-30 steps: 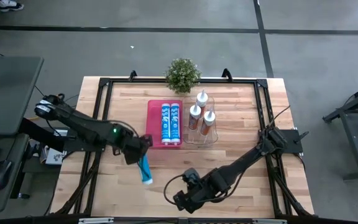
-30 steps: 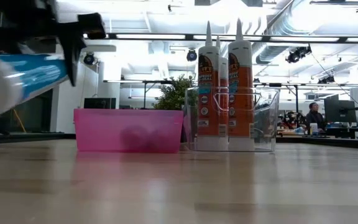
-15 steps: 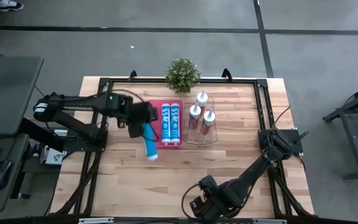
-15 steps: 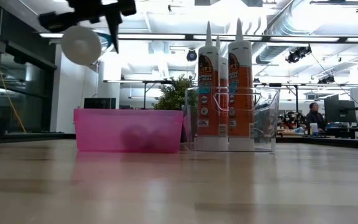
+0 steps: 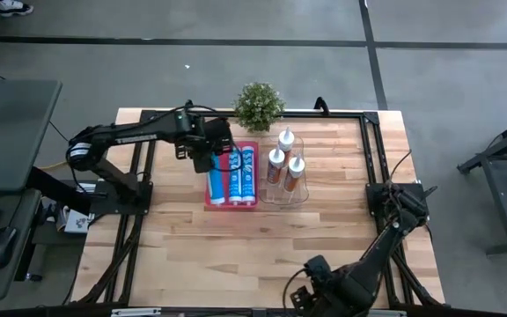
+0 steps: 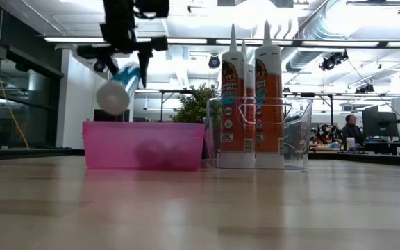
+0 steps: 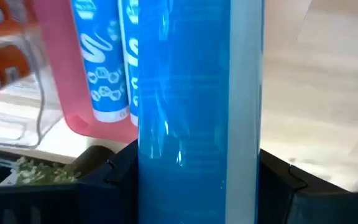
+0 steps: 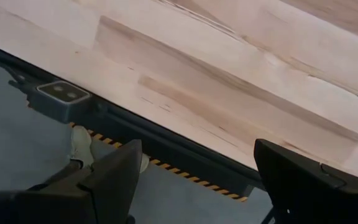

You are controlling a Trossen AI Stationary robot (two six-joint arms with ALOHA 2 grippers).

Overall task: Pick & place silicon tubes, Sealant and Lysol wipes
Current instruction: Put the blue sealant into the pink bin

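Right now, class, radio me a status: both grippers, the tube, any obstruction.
Left gripper shut on blue silicone tube, above pink plastic bin. Right gripper open, empty, at table's near edge. Two blue tubes already binned; left slot free.

A blue silicone tube (image 5: 213, 170) is hanging tilted over the pink bin (image 5: 211, 195) at upper centre, beside two lying tubes (image 5: 240, 175); three orange sealant cartridges (image 5: 286, 157) are standing upright.

The floor (image 5: 236, 62) was grey concrete crossed by dark seams. Long ceiling lights (image 6: 186, 40) and silver ducting (image 6: 311, 31) ran overhead at the top of the low view. At its far right a person (image 6: 353, 129) sat among desks. A dark side desk (image 5: 7, 132) filled the overhead view's left edge.
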